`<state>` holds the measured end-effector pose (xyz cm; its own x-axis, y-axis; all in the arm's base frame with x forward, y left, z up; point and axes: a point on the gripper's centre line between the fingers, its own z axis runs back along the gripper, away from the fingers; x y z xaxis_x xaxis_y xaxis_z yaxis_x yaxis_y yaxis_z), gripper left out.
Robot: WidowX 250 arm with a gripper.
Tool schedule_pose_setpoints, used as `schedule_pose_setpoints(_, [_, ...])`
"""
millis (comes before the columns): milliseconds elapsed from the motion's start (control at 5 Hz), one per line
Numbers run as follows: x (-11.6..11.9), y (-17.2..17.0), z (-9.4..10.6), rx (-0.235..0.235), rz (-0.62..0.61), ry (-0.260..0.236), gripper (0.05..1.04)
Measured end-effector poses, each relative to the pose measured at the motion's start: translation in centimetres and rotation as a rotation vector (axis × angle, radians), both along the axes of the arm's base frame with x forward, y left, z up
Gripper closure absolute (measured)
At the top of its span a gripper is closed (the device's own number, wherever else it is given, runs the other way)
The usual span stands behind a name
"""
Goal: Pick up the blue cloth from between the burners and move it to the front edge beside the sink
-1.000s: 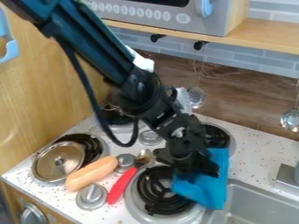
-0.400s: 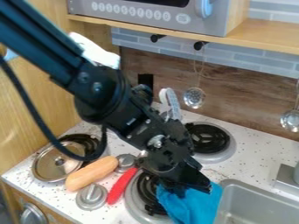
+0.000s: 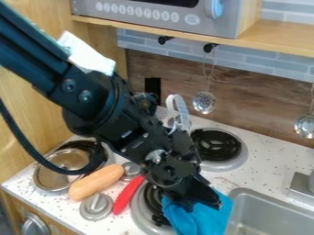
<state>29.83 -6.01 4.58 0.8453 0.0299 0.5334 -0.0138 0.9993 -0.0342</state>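
Big black arm (image 3: 92, 98) is hanging over the white speckled counter (image 3: 270, 160), and its gripper (image 3: 204, 203) is pinching a blue cloth (image 3: 211, 220)
So the grey sink (image 3: 264, 213) is sitting at the near right, and the near burner (image 3: 141, 218) is lying just left of it, with the cloth bunching up under the gripper, covering that burner's right side and reaching the sink's left edge. The far burner (image 3: 215, 146) is sitting bare behind the cloth. Over on the left a round metal lid (image 3: 54, 176) is leaning on the left burner (image 3: 99, 151), an orangey sausage-like thing (image 3: 96, 182) is lying just right of the lid, a red handle (image 3: 127, 195) is resting between that and the near burner, and a grey knob (image 3: 96, 206) is sitting on the near side of the sausage-like thing
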Motion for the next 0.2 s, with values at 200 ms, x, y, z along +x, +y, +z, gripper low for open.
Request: schedule_pose_setpoints(200, [2.64, -0.41, -0.60, 0.008, 0.005, -0.017, 1.002])
